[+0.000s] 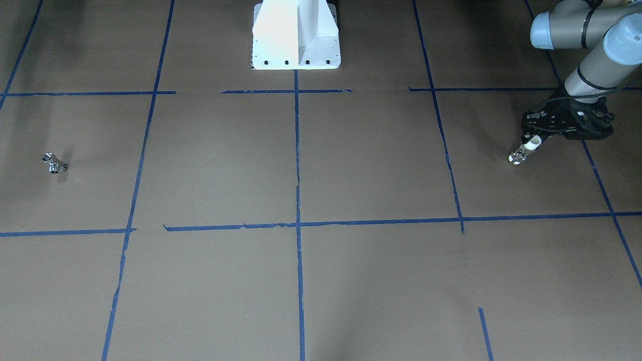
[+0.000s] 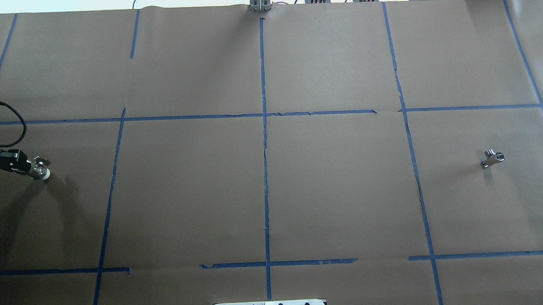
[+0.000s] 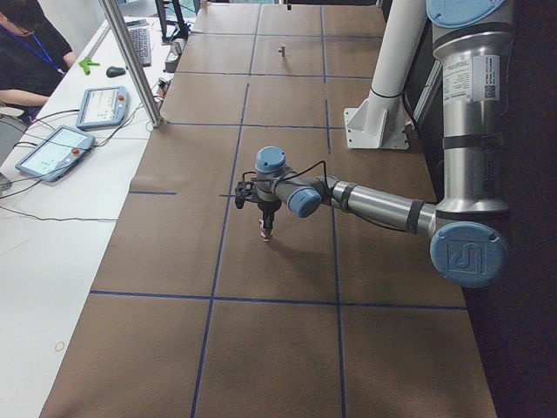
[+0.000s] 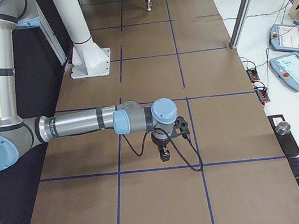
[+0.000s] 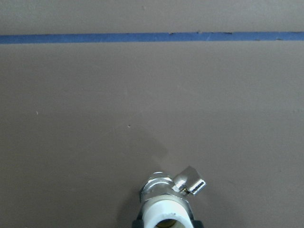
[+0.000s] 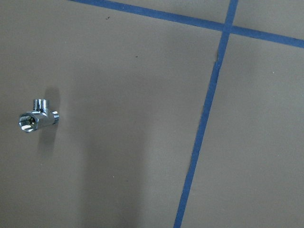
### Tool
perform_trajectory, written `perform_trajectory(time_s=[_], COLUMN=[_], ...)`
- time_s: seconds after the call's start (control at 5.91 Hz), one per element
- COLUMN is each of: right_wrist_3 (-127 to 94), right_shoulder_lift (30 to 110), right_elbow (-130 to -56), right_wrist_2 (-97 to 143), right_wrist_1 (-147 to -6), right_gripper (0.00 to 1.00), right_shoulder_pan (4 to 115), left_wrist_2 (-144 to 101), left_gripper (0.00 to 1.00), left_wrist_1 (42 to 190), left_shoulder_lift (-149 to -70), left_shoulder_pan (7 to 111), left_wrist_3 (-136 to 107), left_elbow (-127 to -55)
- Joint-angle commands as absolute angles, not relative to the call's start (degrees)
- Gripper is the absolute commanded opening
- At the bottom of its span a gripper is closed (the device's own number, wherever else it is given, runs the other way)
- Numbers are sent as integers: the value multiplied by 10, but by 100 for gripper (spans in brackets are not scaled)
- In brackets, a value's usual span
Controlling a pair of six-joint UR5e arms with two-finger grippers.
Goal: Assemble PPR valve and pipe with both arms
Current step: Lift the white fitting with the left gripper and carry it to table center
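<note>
My left gripper (image 2: 30, 168) is shut on the PPR valve (image 2: 42, 172) at the table's far left. It holds the valve tilted, white ring end up, well above the brown paper. The front view shows the gripper (image 1: 529, 144) and valve (image 1: 518, 155). The left wrist view shows the valve (image 5: 166, 197) with its wing handle to the right. The chrome T-shaped pipe (image 2: 492, 157) lies alone on the paper at the right, also seen in the front view (image 1: 54, 163) and the right wrist view (image 6: 38, 118). My right gripper (image 4: 165, 155) shows only in the exterior left and right views, so I cannot tell if it is open or shut.
The white pedestal (image 1: 296, 35) stands at the robot's side of the table, in the middle. Blue tape lines (image 2: 264, 125) divide the brown paper into a grid. A metal post (image 3: 130, 61) and tablets (image 3: 52, 150) stand on the operators' side.
</note>
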State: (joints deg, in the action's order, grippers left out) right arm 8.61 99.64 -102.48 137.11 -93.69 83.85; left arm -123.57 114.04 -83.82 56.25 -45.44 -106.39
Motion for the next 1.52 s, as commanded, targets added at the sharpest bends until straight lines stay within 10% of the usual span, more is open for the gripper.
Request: perform_trajectory(time_s=[0.0, 0.68, 1.02, 1.35], right_wrist_3=[86, 86, 86, 86], right_shoulder_lift=[997, 997, 997, 997], right_elbow=[-1026, -1026, -1024, -1024], right_wrist_2=[1372, 1372, 1372, 1372], right_wrist_1=[-937, -937, -937, -937], right_gripper=[100, 100, 100, 100], right_shoulder_pan=[838, 838, 838, 838], left_wrist_2=[-1231, -1153, -1137, -1137], left_gripper=[0, 1, 1, 1], left_wrist_1=[1087, 745, 755, 870], left_shoulder_lift=[-846, -1198, -1419, -1465], left_shoulder_pan=[563, 409, 365, 350], left_wrist_3=[-501, -739, -834, -857], left_elbow=[-1118, -1118, -905, -798])
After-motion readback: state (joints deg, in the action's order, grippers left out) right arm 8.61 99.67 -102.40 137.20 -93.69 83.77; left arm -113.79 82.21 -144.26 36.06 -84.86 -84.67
